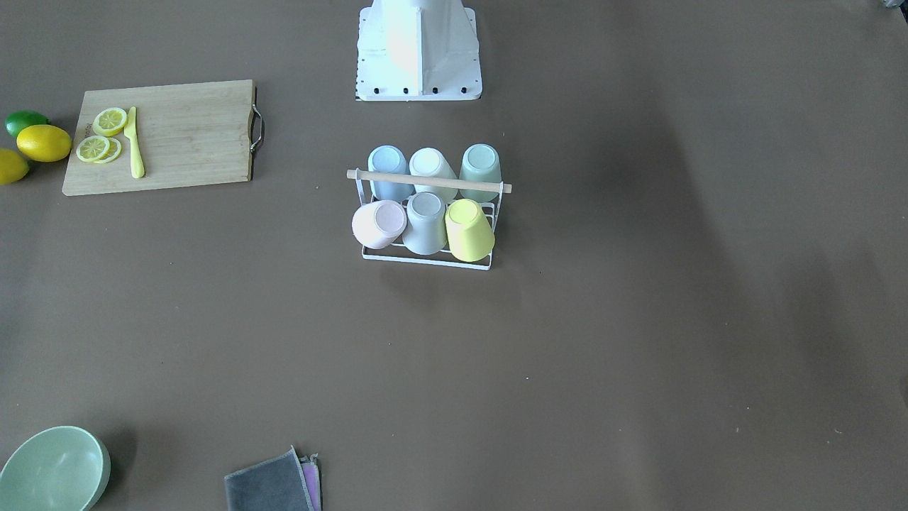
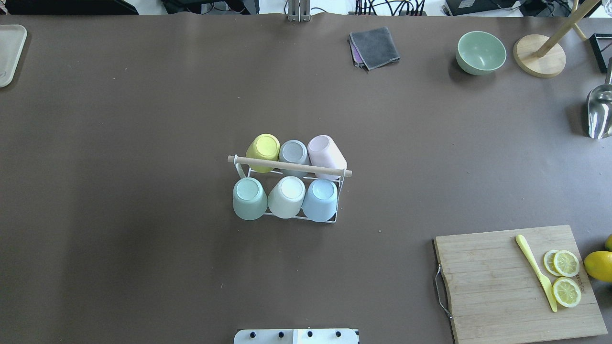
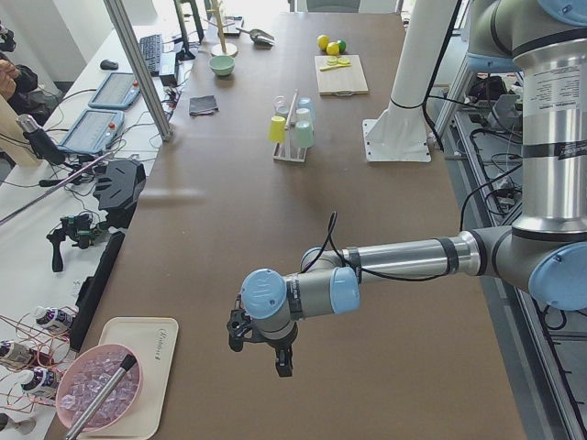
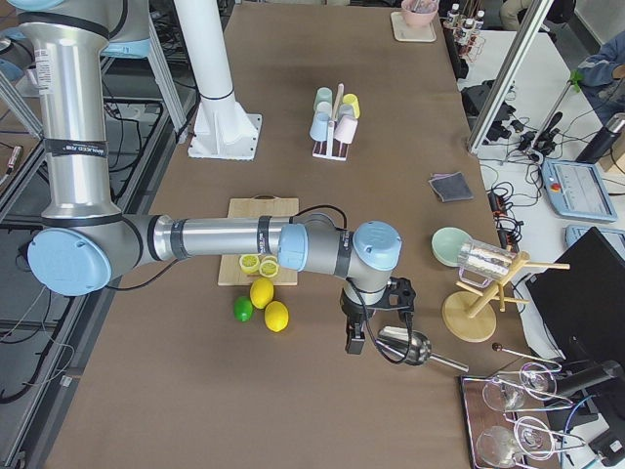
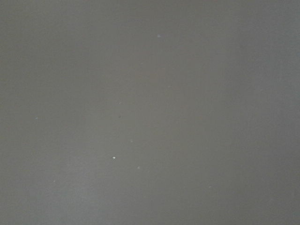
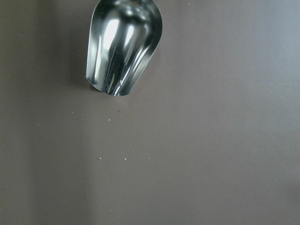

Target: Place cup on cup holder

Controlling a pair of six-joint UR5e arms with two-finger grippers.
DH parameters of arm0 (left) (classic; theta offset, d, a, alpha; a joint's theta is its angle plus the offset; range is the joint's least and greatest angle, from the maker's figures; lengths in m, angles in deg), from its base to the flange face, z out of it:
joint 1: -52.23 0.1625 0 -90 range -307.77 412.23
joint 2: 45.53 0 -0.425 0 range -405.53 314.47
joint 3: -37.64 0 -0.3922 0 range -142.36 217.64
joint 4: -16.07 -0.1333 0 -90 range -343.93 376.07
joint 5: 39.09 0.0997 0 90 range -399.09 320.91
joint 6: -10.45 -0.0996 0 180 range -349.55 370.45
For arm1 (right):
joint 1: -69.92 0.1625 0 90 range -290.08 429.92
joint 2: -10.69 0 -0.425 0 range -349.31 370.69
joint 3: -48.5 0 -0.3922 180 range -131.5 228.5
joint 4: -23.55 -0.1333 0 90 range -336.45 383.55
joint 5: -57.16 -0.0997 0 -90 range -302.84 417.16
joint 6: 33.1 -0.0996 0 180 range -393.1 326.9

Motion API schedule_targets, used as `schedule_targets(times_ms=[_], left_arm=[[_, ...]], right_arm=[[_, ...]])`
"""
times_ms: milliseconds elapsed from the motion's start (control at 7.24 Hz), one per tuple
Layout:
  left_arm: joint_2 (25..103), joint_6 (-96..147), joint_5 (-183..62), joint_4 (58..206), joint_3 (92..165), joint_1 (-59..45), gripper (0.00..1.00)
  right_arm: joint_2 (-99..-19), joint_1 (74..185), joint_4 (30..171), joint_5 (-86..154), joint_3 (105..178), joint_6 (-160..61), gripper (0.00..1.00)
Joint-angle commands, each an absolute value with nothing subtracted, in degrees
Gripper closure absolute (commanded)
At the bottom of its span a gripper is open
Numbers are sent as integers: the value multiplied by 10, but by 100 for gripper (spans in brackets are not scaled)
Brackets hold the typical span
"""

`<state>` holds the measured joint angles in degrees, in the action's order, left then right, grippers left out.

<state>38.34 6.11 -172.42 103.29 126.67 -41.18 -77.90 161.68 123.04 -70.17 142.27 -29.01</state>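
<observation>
The cup holder [image 2: 296,166], a white wire rack with a wooden rod handle, stands mid-table and also shows in the front view [image 1: 425,180]. Several cups sit upside down on its prongs: yellow [image 2: 263,147], grey [image 2: 293,153], pink [image 2: 326,150], green [image 2: 249,198], white [image 2: 287,196] and blue [image 2: 320,198]. My left gripper [image 3: 261,353] hangs over bare table far toward the left end. My right gripper [image 4: 376,327] hangs far toward the right end, by a metal scoop. Both show only in side views, and both are open.
A cutting board [image 2: 497,286] with lemon slices and a yellow knife lies near right. Whole lemons and a lime [image 1: 44,142] sit beside it. A green bowl [image 2: 480,52], folded cloths [image 2: 374,46], wooden stand [image 2: 540,59] and metal scoop [image 6: 123,44] lie far right. A tray [image 2: 9,52] sits far left.
</observation>
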Motion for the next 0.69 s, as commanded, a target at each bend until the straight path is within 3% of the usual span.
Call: schedule_targets(times_ms=[0, 552], left_arm=[[389, 154, -1727, 1023, 1311, -414, 2], [365, 210, -1730, 1023, 1339, -407, 2]], right_arm=[[-783, 1617, 1231, -707, 1455, -293, 0], [-807, 1617, 1232, -713, 1507, -291, 0]])
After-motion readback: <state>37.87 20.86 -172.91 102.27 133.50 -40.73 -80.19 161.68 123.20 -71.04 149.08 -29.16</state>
